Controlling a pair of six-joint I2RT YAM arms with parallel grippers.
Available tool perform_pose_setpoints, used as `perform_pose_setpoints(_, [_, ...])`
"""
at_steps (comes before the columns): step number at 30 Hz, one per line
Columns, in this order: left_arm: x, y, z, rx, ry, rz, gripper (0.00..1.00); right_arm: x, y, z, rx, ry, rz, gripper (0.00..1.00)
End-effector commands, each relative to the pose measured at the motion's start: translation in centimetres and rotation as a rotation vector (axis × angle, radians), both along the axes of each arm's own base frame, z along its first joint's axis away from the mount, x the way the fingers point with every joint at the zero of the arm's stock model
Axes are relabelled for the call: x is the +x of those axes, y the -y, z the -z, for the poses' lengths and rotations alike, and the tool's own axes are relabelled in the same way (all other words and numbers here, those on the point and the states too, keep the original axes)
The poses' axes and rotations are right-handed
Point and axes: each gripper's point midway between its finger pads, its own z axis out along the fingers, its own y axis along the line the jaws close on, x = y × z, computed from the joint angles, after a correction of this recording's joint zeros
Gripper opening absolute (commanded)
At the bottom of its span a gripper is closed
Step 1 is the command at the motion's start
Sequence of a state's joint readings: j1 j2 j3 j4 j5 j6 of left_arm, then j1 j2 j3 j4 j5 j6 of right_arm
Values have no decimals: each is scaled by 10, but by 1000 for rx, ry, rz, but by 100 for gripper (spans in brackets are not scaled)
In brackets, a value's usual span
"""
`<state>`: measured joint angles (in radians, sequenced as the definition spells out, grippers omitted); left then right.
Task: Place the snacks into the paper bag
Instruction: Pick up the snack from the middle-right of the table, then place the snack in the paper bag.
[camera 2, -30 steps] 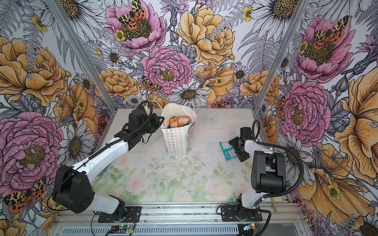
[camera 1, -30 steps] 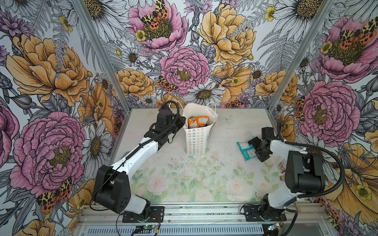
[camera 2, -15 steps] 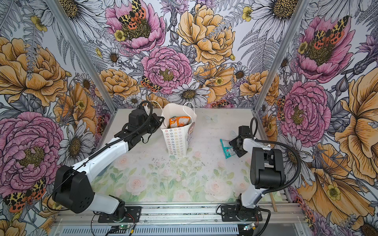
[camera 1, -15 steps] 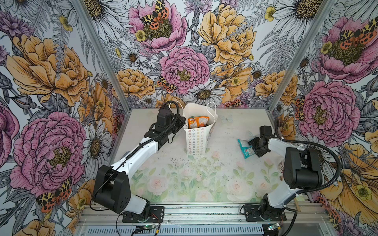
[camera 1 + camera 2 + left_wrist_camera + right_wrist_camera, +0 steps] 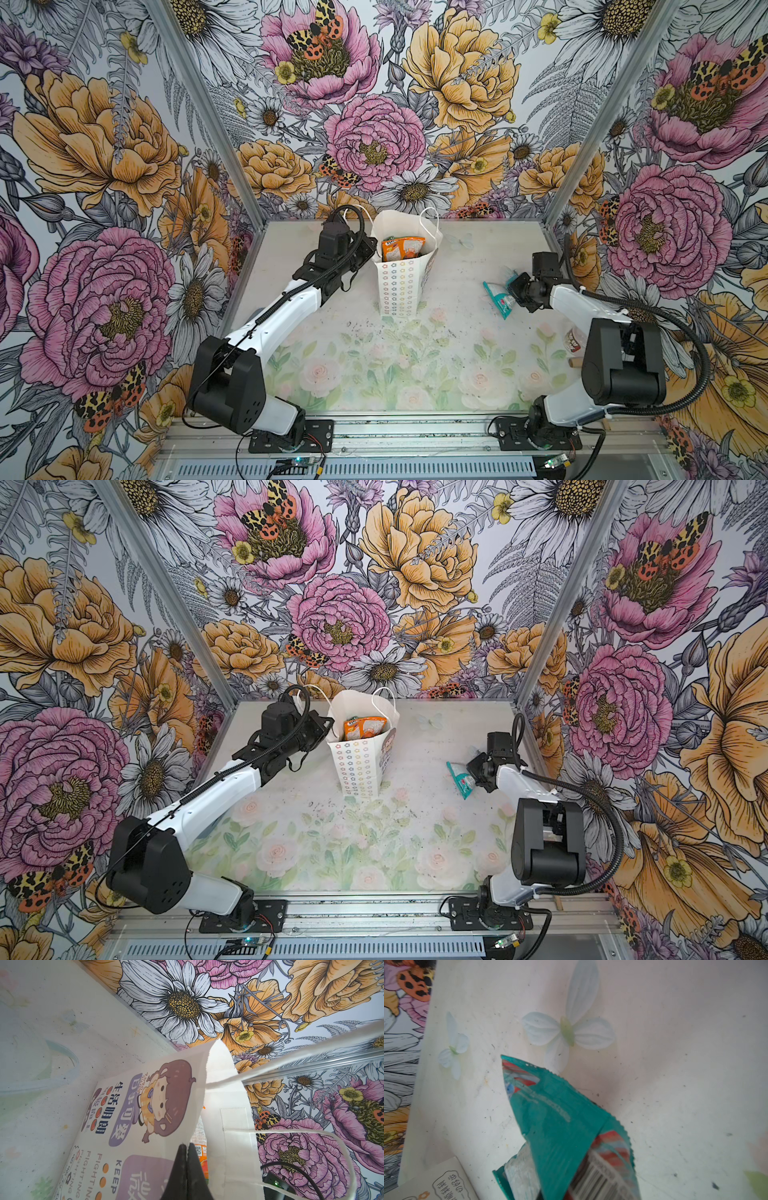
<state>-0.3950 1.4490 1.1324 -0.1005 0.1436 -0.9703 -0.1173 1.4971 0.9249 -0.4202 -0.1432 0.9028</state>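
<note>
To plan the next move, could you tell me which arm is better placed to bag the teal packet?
Right: the right gripper grips the teal packet; the left gripper clamps the paper bag by its rim.

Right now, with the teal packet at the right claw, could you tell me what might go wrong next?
The right claw seems to pinch only one end of the teal snack packet; it could slip out mid-carry.
The orange packet sits high in the mouth of the paper bag, so the next drop may catch on it.
</note>
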Motion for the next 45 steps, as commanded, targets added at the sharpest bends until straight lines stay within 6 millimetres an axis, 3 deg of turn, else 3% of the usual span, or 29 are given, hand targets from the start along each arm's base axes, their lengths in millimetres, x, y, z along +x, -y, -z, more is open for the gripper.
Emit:
perform_pose_setpoints(1, [-1,3,-17,-13,32,14,0,24,-8,-86,0,243,-57,0])
perform_pose_setpoints(6, [-1,4,-20,-16,38,17,0,35,-26,-181,-8,452,-136,0])
perform_pose_setpoints(12, [-3,7,-22,-17,42,22,0,32,-70,-308,-65,734,-270,0])
perform_pose_setpoints(17, [-4,11,-23,-17,44,26,0,21,-125,-401,-119,947,-390,0])
perform_pose_setpoints(21, [-4,14,-24,-18,44,31,0,18,-185,-442,-149,1059,-521,0])
perform_pose_setpoints(25, [-5,16,-22,-15,41,32,0,33,-235,-453,-133,1091,-591,0])
perform_pose_setpoints(31, [-6,12,-21,-7,38,26,0,67,-290,-437,-191,1086,-653,0])
perform_pose_setpoints(38, [-8,6,-23,-5,42,16,0,96,-326,-406,-264,1026,-727,0])
perform_pose_setpoints(45, [-9,5,-22,-7,40,16,0,106,-345,-371,-307,961,-775,0])
